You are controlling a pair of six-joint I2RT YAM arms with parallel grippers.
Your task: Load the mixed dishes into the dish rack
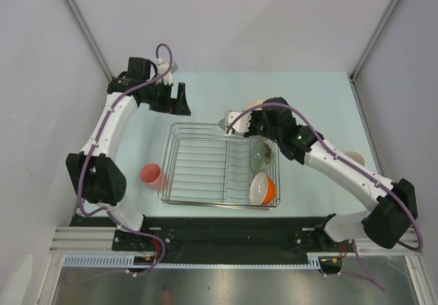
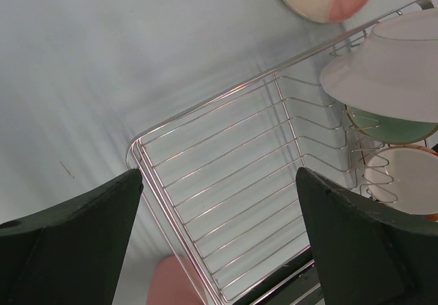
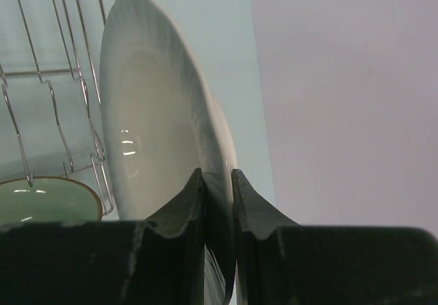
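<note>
Top camera looks down from behind; both wrist cameras view its dish rack (image 1: pixel 198 161) up close.

Shiny metal wire rack (image 1: pixel 198 165) is gleaming on smooth matt bench (image 1: pixel 308 93); glazed plate (image 3: pixel 150 134) is showing glossy highlights, right pincer (image 3: pixel 216 176) looking dull black plastic.

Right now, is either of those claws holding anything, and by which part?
The right gripper pinches a white plate by its rim. The left gripper is open and holds nothing.
</note>
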